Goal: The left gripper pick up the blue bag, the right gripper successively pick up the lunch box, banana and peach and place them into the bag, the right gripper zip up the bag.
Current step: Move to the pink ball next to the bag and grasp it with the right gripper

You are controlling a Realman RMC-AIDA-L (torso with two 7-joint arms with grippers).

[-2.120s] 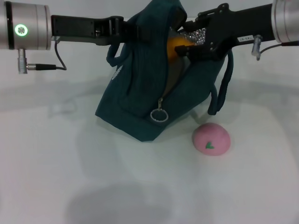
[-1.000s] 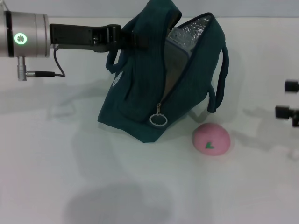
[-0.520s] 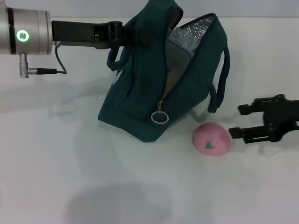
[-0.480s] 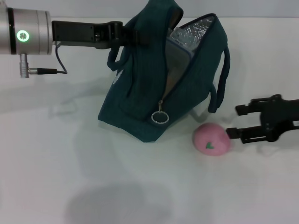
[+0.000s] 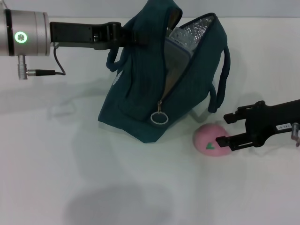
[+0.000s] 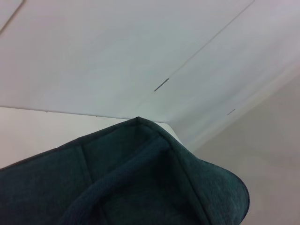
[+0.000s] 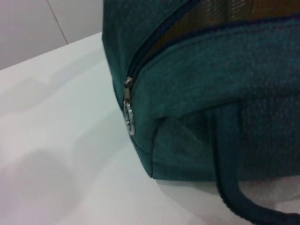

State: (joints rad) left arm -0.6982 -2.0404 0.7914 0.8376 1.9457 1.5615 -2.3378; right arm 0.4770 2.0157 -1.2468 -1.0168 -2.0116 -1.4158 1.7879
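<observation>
Peach (image 5: 212, 139) sat on the white table (image 5: 70, 178) nearest to you, just in front of the bag's right corner. Your right gripper (image 5: 224, 130) reached in low from the right with its two fingers spread apart; the nearer finger (image 5: 228, 141) lay against the fruit's right side and the farther finger (image 5: 236, 116) stood just behind it, so the jaws were parted around the peach's edge and not closed on it.

Behind the peach, the blue bag (image 5: 154, 89) stood tilted with its base on the table and its top pulled up toward your left. Its zipper was undone most of the way, the ring pull (image 5: 159, 117) hanging low at the front, and the silver lining (image 5: 194, 33) showed through the gap at the top. One loop handle (image 5: 220, 79) drooped down the right side. From the right wrist camera you saw the same bag (image 7: 211, 93) up close, with the pull (image 7: 129, 117) at the bottom of the open seam.

Farthest back, your left gripper (image 5: 133, 37) came in level from the left and was clamped on the bag's upper edge, holding it raised.
</observation>
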